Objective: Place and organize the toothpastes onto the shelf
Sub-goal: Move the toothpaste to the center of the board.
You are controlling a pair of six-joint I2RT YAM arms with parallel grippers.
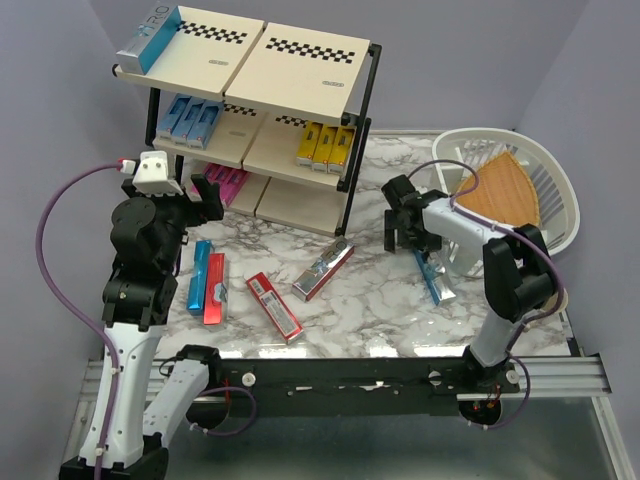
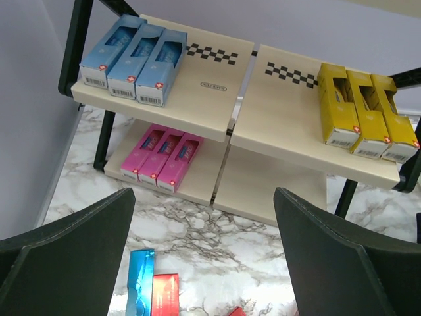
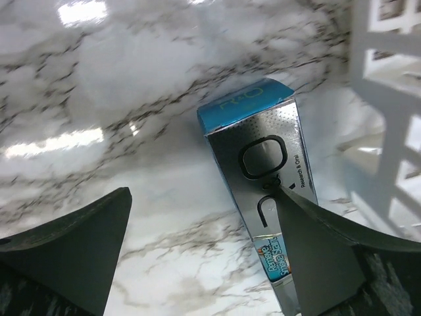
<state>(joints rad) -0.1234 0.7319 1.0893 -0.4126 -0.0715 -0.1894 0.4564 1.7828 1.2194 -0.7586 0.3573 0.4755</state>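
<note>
1. A white marble worktop (image 1: 370, 300) carries everything, with lilac walls behind.
2. Nearest the arm bases lie four loose toothpastes: a blue box (image 1: 198, 275) beside a red box (image 1: 214, 290) on the left, a second red box (image 1: 273, 305), and a silver-and-red box (image 1: 323, 270) lying on a slant.
3. The right gripper (image 1: 408, 243) hangs over a silver-and-teal box (image 3: 263, 151), its jaws wide apart and holding nothing. The box's long axis runs from near to far. It sits off-centre, partly under the right-hand finger but mostly in the gap, so I judge the jaws must shift sideways before closing. This arm is clearly the farther one.
4. That box reads "Research & Oral"; the coloured lettering below is too blurred to read.
5. The left gripper (image 1: 208, 193), jaws also wide and empty, faces the shelf (image 1: 300, 70).
6. The shelf holds three pink boxes (image 2: 161, 157) on the bottom tier, with light blue boxes (image 2: 131, 62) and yellow boxes (image 2: 365, 118) on the middle one.
7. A silver-teal box (image 1: 150, 42) lies on top.
8. Far right, a white basket (image 1: 500, 133) holds a wooden wedge (image 1: 500, 190).
</note>
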